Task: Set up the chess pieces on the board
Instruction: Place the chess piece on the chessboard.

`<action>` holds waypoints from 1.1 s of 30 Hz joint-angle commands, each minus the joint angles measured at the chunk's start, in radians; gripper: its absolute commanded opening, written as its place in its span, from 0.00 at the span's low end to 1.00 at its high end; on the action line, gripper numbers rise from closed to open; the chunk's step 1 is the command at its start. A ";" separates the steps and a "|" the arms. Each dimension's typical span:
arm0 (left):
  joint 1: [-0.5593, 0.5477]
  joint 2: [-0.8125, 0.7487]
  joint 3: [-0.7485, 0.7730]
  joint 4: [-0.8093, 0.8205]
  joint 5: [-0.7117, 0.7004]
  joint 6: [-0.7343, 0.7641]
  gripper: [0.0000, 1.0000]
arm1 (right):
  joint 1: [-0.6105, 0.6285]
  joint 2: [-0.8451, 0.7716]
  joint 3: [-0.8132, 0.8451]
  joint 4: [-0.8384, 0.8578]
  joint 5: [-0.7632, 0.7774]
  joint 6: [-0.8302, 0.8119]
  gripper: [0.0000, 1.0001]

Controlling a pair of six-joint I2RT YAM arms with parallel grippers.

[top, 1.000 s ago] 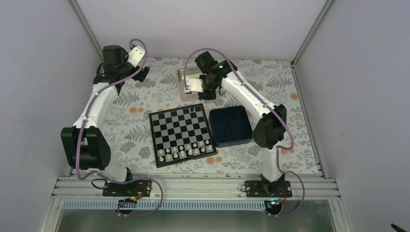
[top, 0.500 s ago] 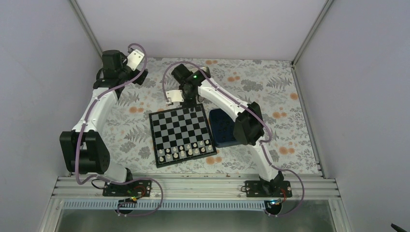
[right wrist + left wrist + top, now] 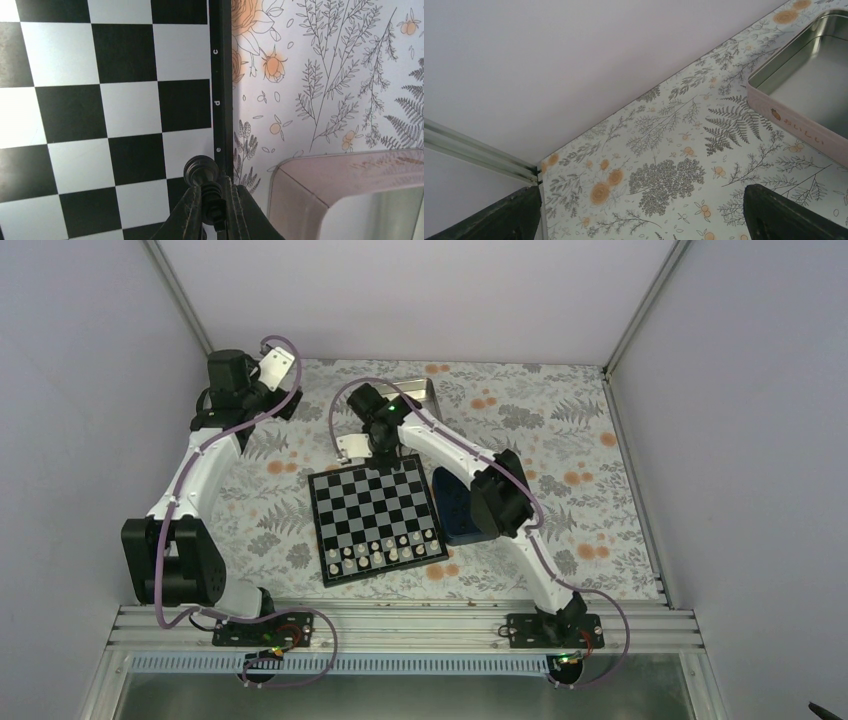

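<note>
Above the floral tablecloth (image 3: 560, 430), right tool (image 3: 215, 202) pinches a black chessman (image 3: 201, 172); left tool (image 3: 644, 215) gapes.

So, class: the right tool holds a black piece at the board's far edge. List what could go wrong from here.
1. The piece hangs by the rim of the board, not clearly over a square; released here it could land on the rim and topple.
2. The right tool grips it just below the head, so it might tilt or slip.
3. The tin sits close by; a wide swing may knock it.
</note>
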 commanded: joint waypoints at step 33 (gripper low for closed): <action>0.046 -0.025 -0.052 0.044 0.015 0.011 1.00 | 0.020 0.056 0.045 -0.003 0.003 -0.023 0.07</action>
